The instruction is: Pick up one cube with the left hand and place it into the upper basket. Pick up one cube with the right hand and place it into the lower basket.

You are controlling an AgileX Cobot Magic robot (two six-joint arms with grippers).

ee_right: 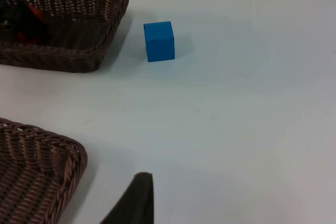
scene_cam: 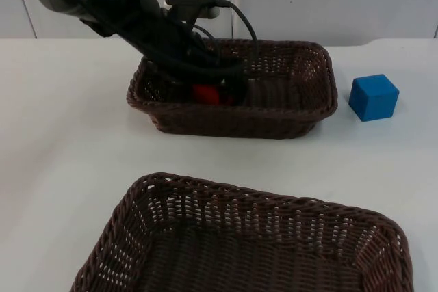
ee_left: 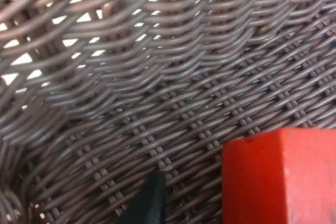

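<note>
Wicker upper basket (scene_cam: 301,100) holding red cube (scene_cam: 205,94) with left gripper (scene_cam: 222,92), grip unclear, blue cube (scene_cam: 374,97) outside

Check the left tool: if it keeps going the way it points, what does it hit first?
Most likely the woven floor of the upper basket. The left tool is down inside it, with the red cube at its tip and the weave right behind. How much gap is left is unclear.

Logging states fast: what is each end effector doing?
Left end effector: in upper basket at red cube; grip cannot be told.
Right end effector: cannot be told.
</note>
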